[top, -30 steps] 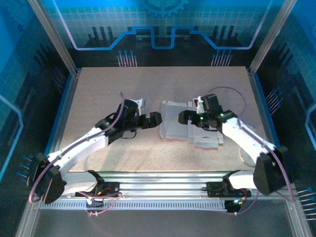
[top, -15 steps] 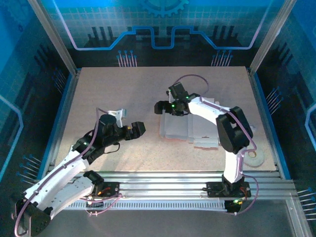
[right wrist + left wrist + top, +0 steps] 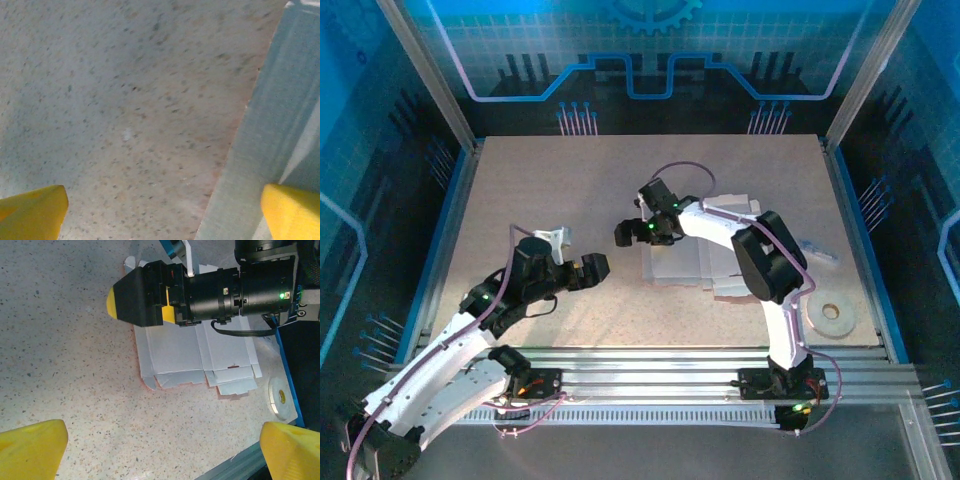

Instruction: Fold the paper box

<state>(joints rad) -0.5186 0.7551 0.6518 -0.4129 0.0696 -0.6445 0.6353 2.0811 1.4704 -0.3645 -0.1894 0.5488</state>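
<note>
Lying flat on the table (image 3: pixel 520 180), whitish face up, the box (image 3: pixel 675 265) has its far part hidden under the right arm (image 3: pixel 760 255). The right gripper (image 3: pixel 162 212) hovers beside the box's left edge, jaws spread and empty; its view is blurred. The left gripper (image 3: pixel 161 449) hangs apart, released, its fingertips cut off by the frame.

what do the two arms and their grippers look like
The left arm and right arm have white links with black joints, and a thin purple cable loops along each. Small green lights glow on the joints. The left gripper and right gripper are black and blocky, with yellow fingertips.
</note>
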